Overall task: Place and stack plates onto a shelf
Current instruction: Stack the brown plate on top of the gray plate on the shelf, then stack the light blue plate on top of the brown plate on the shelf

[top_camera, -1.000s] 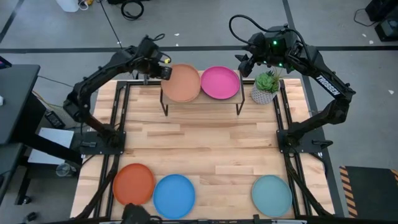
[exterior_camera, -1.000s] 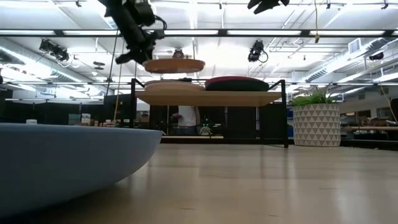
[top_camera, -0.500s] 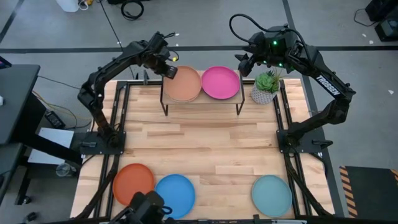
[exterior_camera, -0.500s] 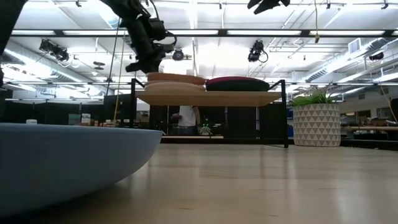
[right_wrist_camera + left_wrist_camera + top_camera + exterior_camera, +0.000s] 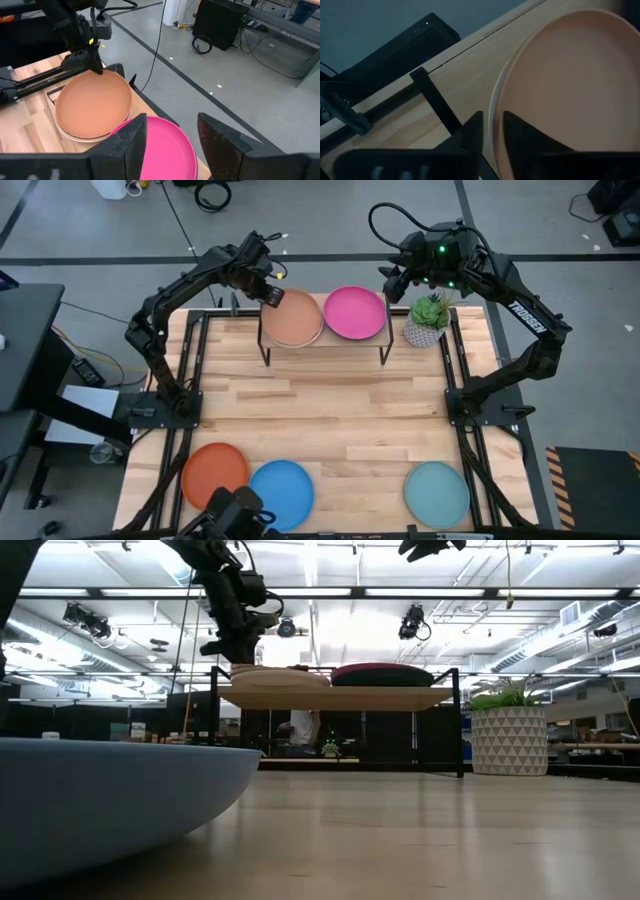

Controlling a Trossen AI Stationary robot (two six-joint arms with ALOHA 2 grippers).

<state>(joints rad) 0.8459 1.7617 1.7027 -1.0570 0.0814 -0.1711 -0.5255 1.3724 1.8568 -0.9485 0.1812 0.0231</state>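
Observation:
The tan plate (image 5: 295,318) lies on a cream plate (image 5: 75,136) on the left half of the shelf (image 5: 325,341). The pink plate (image 5: 354,313) sits beside them on the right half. My left gripper (image 5: 268,294) is at the tan plate's far left rim, opening to let it go. In the low view the left gripper (image 5: 238,648) slants down onto the stack (image 5: 278,677). My right gripper (image 5: 398,283) hangs open above the shelf's far right end, touching nothing. In the right wrist view its fingers (image 5: 136,142) spread above the pink plate (image 5: 162,150). My left gripper has the tan plate's rim (image 5: 496,102) between its two opening fingers (image 5: 474,131), on the plate's far left side. It comes slanting down from the table's far left. The plate lies flat on the cream plate below it.
A potted plant (image 5: 428,320) stands right of the shelf, below my right gripper. Along the near edge lie an orange plate (image 5: 214,474), a blue plate (image 5: 280,494) and a light teal plate (image 5: 437,492). Bare wooden table (image 5: 330,420) lies between shelf and near plates.
My left gripper has come down and slightly toward the table's right, and is now opening to let go of the tan plate. The plate, held level above the shelf a second ago, has sunk onto the cream plate and rests there. My right arm has kept still.

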